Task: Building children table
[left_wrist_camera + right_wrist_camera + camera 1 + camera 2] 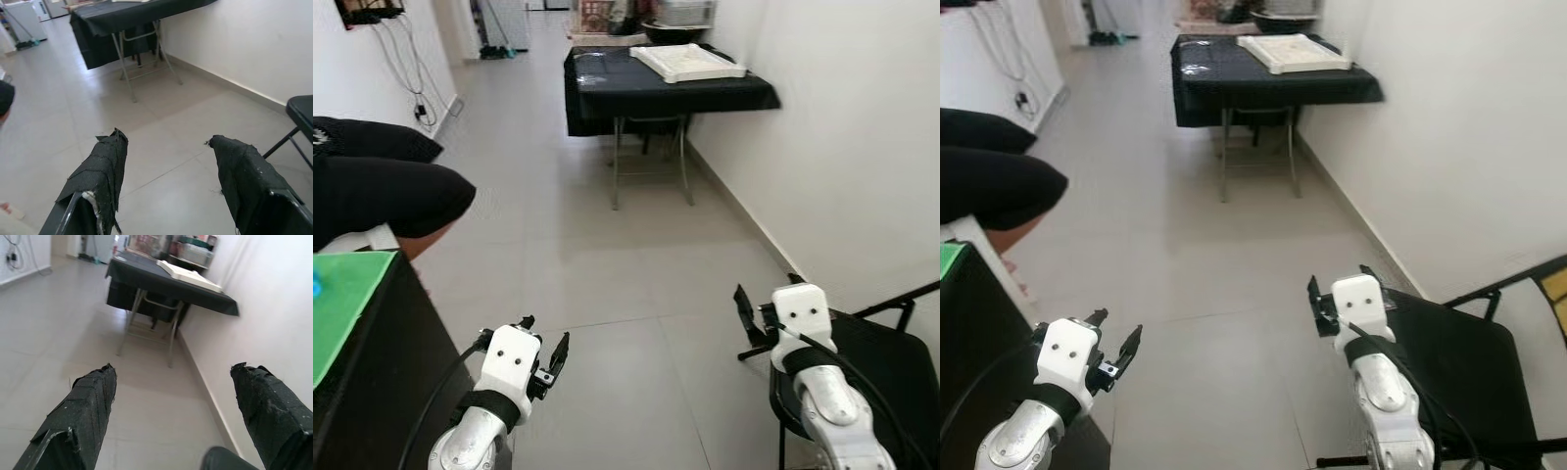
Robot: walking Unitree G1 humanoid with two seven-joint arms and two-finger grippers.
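Both claws empty, spread wide, held low over tiled floor (pixel 607 274): left claw (pixel 546 352), right claw (pixel 756 313). White board (pixel 687 61) lies on far black table (pixel 607 93), right wall.

Grey tiled floor (pixel 607 274) runs down the hallway. Folding table (pixel 607 98) at 12 o'clock against the right wall, black cloth over it, metal legs on the floor. White flat tray (pixel 685 62) lies on its right half. Black folding chair (pixel 881 362) stands at 4 o'clock.
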